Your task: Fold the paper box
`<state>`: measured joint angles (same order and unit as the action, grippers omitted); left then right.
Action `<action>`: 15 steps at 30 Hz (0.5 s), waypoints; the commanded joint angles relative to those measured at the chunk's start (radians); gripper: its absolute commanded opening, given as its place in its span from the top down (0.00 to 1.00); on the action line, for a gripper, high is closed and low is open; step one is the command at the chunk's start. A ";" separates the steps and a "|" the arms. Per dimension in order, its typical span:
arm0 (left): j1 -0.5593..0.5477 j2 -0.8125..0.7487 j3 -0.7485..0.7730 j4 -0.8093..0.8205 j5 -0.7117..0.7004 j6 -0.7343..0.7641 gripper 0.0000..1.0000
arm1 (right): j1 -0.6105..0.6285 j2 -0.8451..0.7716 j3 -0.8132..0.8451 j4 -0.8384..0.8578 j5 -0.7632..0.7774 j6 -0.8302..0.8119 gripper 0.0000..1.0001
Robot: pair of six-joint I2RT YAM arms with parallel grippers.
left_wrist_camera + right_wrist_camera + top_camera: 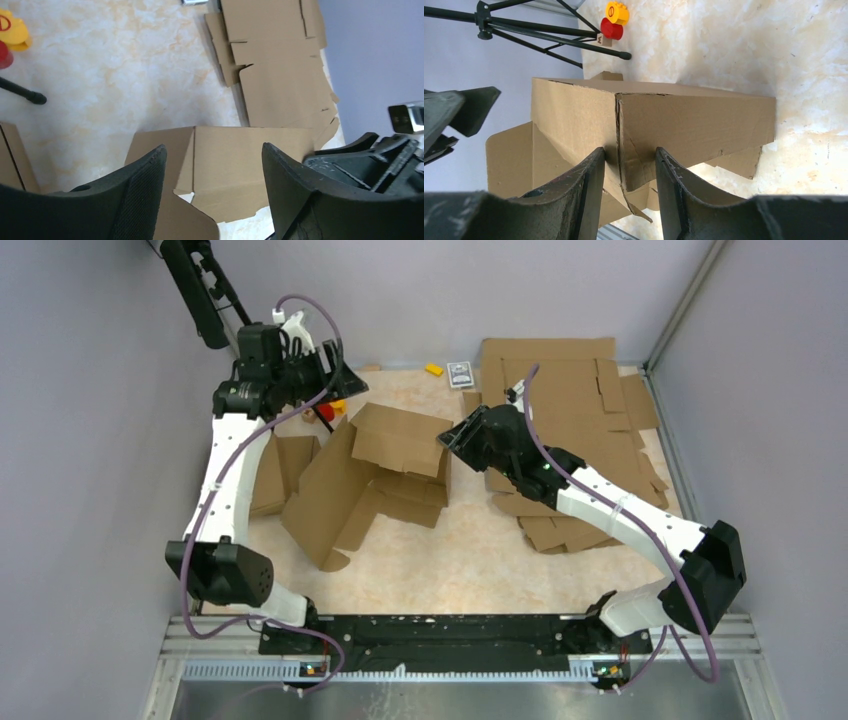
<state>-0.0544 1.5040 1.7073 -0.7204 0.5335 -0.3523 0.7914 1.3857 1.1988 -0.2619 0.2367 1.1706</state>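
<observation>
**Operator:** Where does the work stand, nearest first?

**Technician:** The paper box (370, 475) sits mid-tabletop (480, 560), with its near flap flat and its upper panel raised and tilted. The right tool (628, 162) is clamped on that panel's corner fold, one finger on each side. The left tool (214, 155) hangs over the far-left side of the box, fingers apart, gripping nothing.

**Operator:** Failure modes?

**Technician:** This is a judgement. The grip takes only a corner, and the board there looks creased and ragged. A hard pull may tear it or let it slip out. The panel would then drop back, since nothing else holds it. If the left tool shuts where it is, it may catch the wrong flap or nothing.

**Operator:** What cannot be confirmed?

**Technician:** Three things:
- whether the left tool touches the board;
- the box's underside and slots;
- the contact point in the overhead view, which the right tool's body covers.

Farther off, the pile of flat cardboard sheets (570, 390) is partly covered by the right arm. The tripod (549, 32) beside the toy blocks (614, 20) is cut off.
</observation>
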 commanded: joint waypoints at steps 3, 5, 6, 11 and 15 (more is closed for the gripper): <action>0.001 0.039 -0.058 -0.032 0.066 0.018 0.34 | 0.013 0.015 0.059 0.021 -0.001 -0.029 0.61; 0.000 0.030 -0.091 -0.026 0.079 0.016 0.39 | 0.014 0.019 0.058 0.027 -0.009 -0.029 0.61; -0.001 0.025 -0.102 -0.027 0.085 0.017 0.42 | 0.013 0.019 0.056 0.033 -0.013 -0.029 0.62; -0.018 0.014 -0.142 -0.053 0.101 0.029 0.52 | 0.013 0.023 0.053 0.053 -0.028 -0.032 0.64; -0.031 0.020 -0.151 -0.054 0.137 0.024 0.63 | 0.014 0.029 0.057 0.062 -0.045 -0.033 0.65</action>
<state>-0.0574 1.5398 1.5784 -0.7597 0.5968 -0.3405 0.7914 1.3968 1.2011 -0.2462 0.2188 1.1526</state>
